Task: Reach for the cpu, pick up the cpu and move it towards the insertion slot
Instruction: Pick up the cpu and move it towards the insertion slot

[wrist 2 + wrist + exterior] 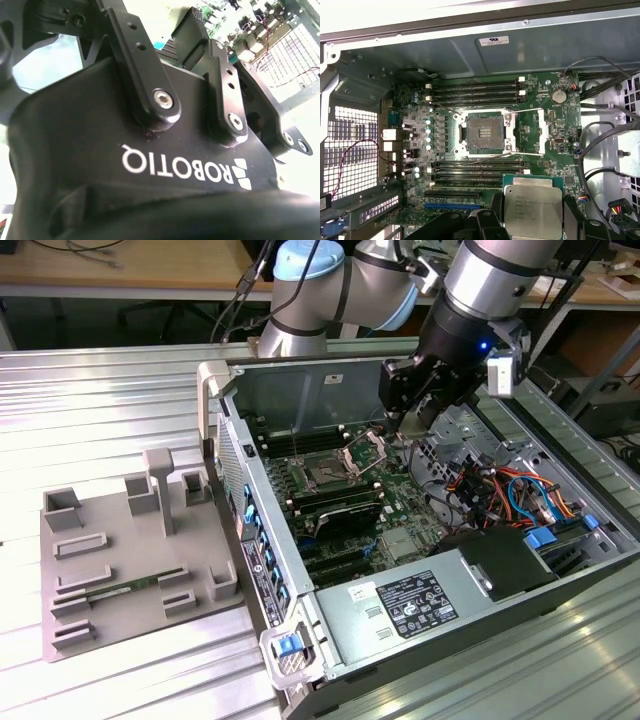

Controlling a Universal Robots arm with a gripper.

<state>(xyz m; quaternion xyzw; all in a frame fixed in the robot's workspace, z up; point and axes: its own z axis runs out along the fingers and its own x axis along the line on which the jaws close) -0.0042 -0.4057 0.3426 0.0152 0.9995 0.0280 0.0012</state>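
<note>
The cpu (533,200), a flat square chip with a silvery top, sits between my gripper's (533,216) dark fingers (492,212) in the first wrist view. The gripper is shut on it. The insertion slot (482,132) is a dark square socket on the green board, with its shiny frame (527,131) swung open beside it. The cpu hangs above the board, a short way off from the socket. In the exterior view my gripper (412,425) hovers inside the open computer case, toward the exterior view's right of the socket (327,475).
Long black memory slots (475,90) flank the socket. Bundled cables (500,490) and a power supply (400,605) fill the case's right and front in the exterior view. A grey plastic tray (130,560) with a green memory stick (120,592) lies left of the case wall (225,440).
</note>
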